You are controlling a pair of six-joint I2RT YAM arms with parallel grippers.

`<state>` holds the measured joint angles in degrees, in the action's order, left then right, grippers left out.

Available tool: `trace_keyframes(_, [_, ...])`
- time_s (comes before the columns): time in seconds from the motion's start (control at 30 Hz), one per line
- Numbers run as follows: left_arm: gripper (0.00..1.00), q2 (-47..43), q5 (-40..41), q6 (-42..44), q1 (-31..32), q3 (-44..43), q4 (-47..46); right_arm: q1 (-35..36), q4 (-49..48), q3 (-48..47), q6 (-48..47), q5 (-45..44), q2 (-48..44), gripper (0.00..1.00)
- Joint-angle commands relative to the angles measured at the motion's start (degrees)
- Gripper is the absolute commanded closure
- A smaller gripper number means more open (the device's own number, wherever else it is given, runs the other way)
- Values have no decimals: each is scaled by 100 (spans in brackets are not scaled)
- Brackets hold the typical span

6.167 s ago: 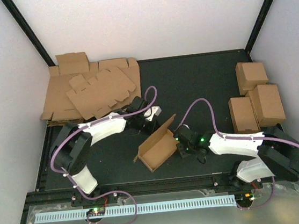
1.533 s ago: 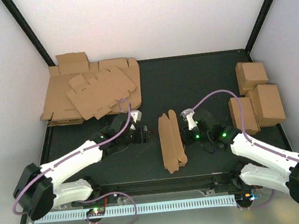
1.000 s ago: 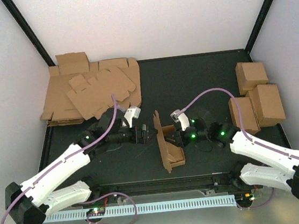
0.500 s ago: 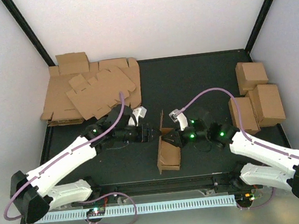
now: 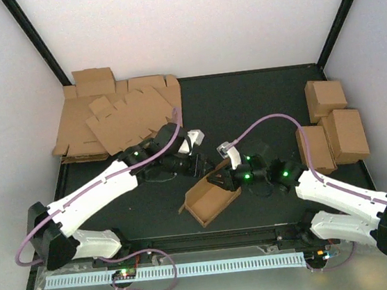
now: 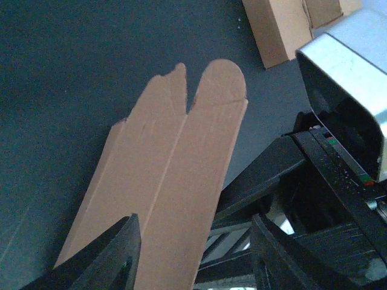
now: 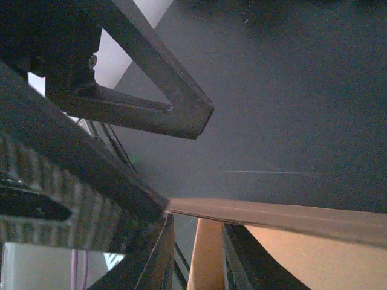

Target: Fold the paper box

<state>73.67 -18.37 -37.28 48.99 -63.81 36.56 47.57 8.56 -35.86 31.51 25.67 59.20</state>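
The paper box (image 5: 209, 199) is a half-folded brown cardboard tray held tilted above the black mat, its open side up. My right gripper (image 5: 220, 181) grips its upper right edge. In the right wrist view a cardboard strip (image 7: 205, 254) fills the narrow gap of the right gripper (image 7: 196, 257). My left gripper (image 5: 208, 166) reaches in from the left, just above the box. In the left wrist view a rounded cardboard flap (image 6: 181, 175) lies between the spread fingers of the left gripper (image 6: 193, 254). The flap sits by the left finger (image 6: 115, 254), with a gap to the other.
A thick heap of flat cardboard blanks (image 5: 117, 119) lies at the back left. Three folded boxes (image 5: 331, 126) stand at the right edge; one shows as a brown box (image 6: 278, 30) in the left wrist view. The two grippers are close together over the mat's middle.
The box has been lifted and turned, still an open tray. My left arm has swung right to the box and its jaws have opened wider. The right gripper has kept its hold.
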Motion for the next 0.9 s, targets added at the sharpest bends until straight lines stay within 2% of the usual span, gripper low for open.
trace_keyframes(0.0, [52, 315, 155, 798, 101, -478, 541, 42, -197, 99, 66, -46, -48, 75])
trace_keyframes(0.07, [56, 478, 174, 1001, 111, -682, 795, 38, -161, 96, 58, -94, -76, 75])
trace_keyframes(0.13, [56, 508, 260, 1188, 120, -838, 1064, 39, -121, 100, 42, -157, -84, 76])
trace_keyframes(0.2, [50, 336, 405, 1463, 122, -848, 1221, 41, -104, 101, 37, -191, -89, 76])
trace_keyframes(0.27, [40, 50, 595, 1748, 119, -789, 1291, 42, -100, 99, 40, -198, -92, 76])
trace_keyframes(0.37, [33, -485, 390, 2401, 119, -508, 1156, 36, -107, 84, 42, -192, -73, 76])
trace_keyframes(0.47, [34, -677, 374, 2905, 164, -237, 1148, 38, -78, 50, 15, -185, -58, 77])
trace_keyframes(0.6, [35, -508, 440, 3231, 277, -276, 1399, 37, 0, -23, -38, -202, -21, 77])
trace_keyframes(0.87, [38, 239, 724, 3199, 721, -715, 1770, 36, 45, -96, -61, -215, 45, 77])
